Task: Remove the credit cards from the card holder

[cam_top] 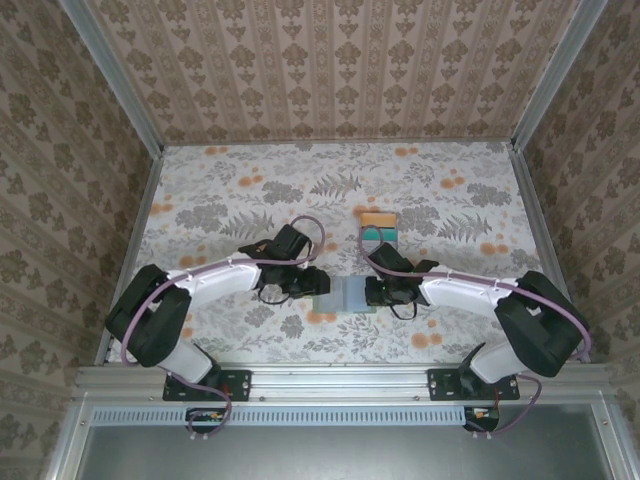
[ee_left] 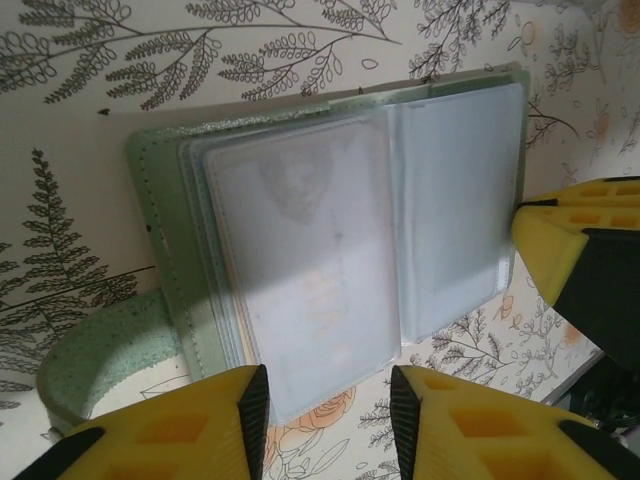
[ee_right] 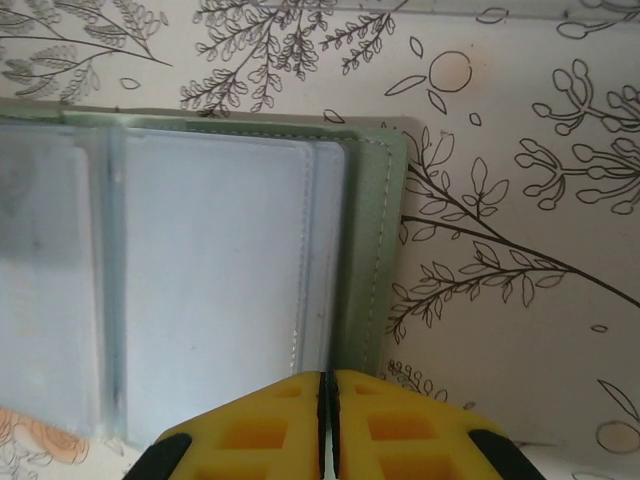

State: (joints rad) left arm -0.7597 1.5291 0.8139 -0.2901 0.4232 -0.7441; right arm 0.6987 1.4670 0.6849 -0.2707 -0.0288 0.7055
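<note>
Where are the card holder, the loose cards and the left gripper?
card holder (ee_left: pixel 155 220), left wrist view, green cover's left edge.
loose cards (cam_top: pixel 379 236), top view, teal card in stack.
left gripper (ee_left: pixel 325 400), left wrist view, gap between fingertips.

Soft, even light falls from above in the overhead view. The table (cam_top: pixel 200 190) is bright with no hard glare, and the left arm (cam_top: pixel 215 272) and right arm (cam_top: pixel 455 290) lay only faint, blurred shadows beneath them. From the left wrist, the card holder (ee_left: pixel 160 200) throws a grey shadow along one long edge, its clear sleeves (ee_left: pixel 300 260) carry a milky sheen, and the left gripper's fingers (ee_left: pixel 170 435), close to the lens, look slightly soft. From the right wrist the bare table is washed pale, while the sleeves look dim and bluish
</note>
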